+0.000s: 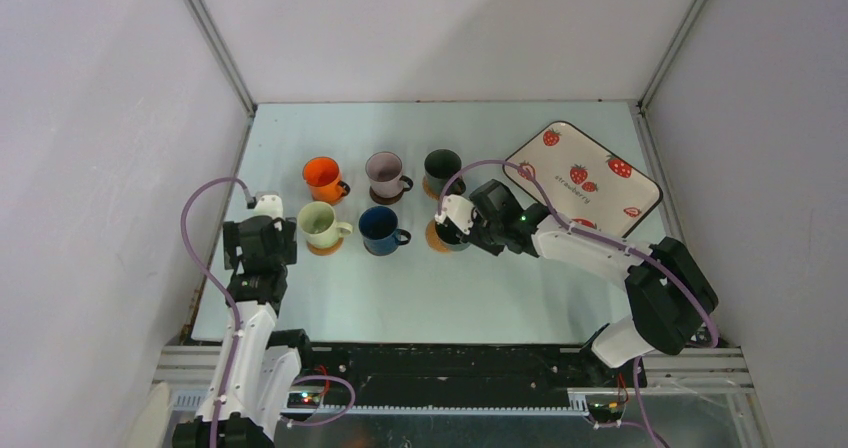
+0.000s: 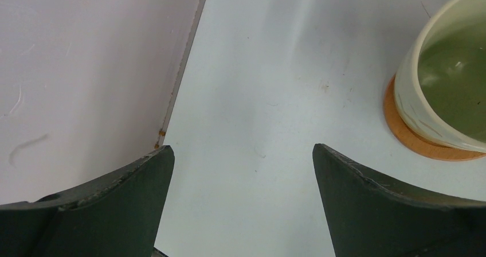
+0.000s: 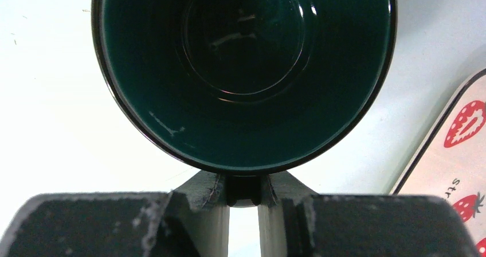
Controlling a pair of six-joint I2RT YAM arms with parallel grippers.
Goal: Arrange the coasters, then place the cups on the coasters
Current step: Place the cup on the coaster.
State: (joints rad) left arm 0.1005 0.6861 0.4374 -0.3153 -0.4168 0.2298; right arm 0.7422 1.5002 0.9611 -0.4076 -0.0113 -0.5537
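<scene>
The dark green glazed mug (image 3: 243, 73) that lies nearest the white rectangular strawberry-print tray (image 1: 583, 178) is just off the tray's lower left edge. It is over a light tan round coaster (image 1: 433, 237), whose rim shows on the side away from the tray. Whether the mug's base touches the disc cannot be told. The right gripper (image 3: 243, 211) is clamped on this mug's handle, with its 2 dark fingers pressed against either side, and its arm reaches in past the tray's near edge.

The 6 mugs form 2 rows of 3, all to the left of the tray. In the back row, a second dark green mug (image 1: 441, 168) stands closest to the tray. Next comes a pale mauve-white mug (image 1: 384, 173) on a dark brown round coaster (image 1: 386, 197), and then an orange mug (image 1: 321, 175), farthest from the tray. In the front row, beyond the held mug, is a navy blue mug (image 1: 379, 227). After it comes a pale green mug (image 2: 447, 85), resting on a tan round coaster (image 2: 410, 136) that juts out from under it.

The left gripper (image 2: 240, 211) is farther from the tray than any mug, beside the pale green one and not touching it. Its jaws stand wide apart with nothing between them, above the pale blue table (image 2: 258, 85) near the white side wall (image 2: 86, 67).
</scene>
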